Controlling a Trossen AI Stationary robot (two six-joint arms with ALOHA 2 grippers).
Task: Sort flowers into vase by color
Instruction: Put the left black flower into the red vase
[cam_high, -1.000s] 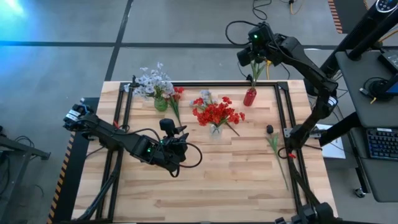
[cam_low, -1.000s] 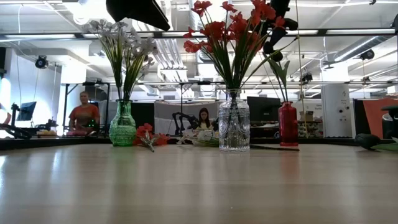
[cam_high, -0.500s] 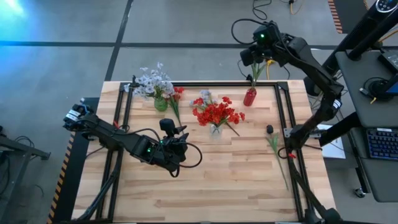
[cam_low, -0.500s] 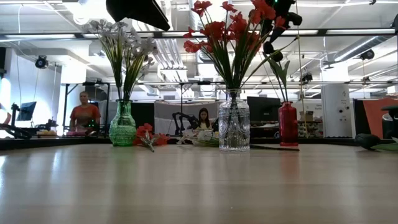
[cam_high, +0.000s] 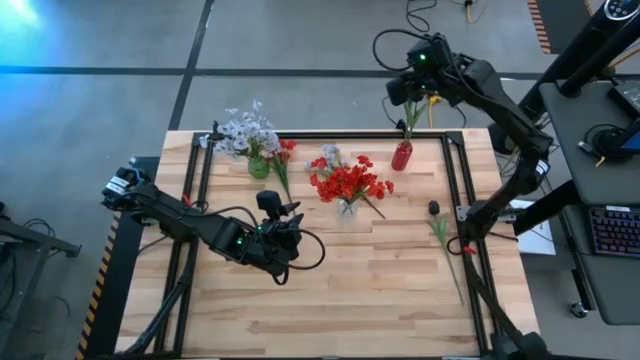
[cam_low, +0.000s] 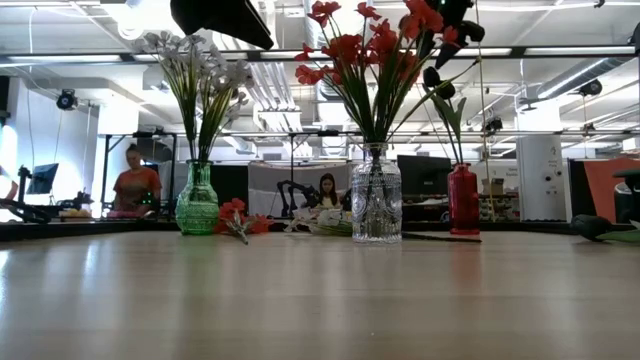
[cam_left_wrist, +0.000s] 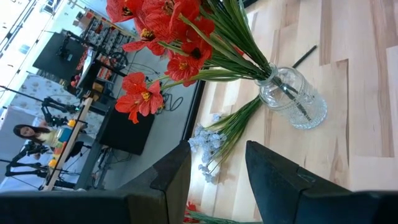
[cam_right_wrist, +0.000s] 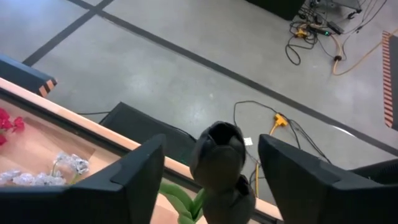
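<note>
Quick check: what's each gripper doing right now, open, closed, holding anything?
Left gripper: open, empty, over the table.
Right gripper: open around the dark flower above the red vase, not gripping it.

Three vases stood near the back edge of the bench (cam_high: 330, 290). The left vase (cam_high: 258, 167) held a bunch of flowers (cam_high: 243, 130). One loose flower (cam_high: 283, 160) lay just right of it. The middle vase (cam_high: 346, 208) held a big bunch (cam_high: 348, 181), and another loose flower (cam_high: 327, 156) lay behind it. The right vase (cam_high: 401, 156) stood at the back right with a flower (cam_right_wrist: 219, 163) in it, and the right gripper (cam_high: 405, 90) hung above that. A stem (cam_high: 442, 235) lay by the right edge. The left gripper (cam_high: 272, 205) was in front of the vases.
</note>
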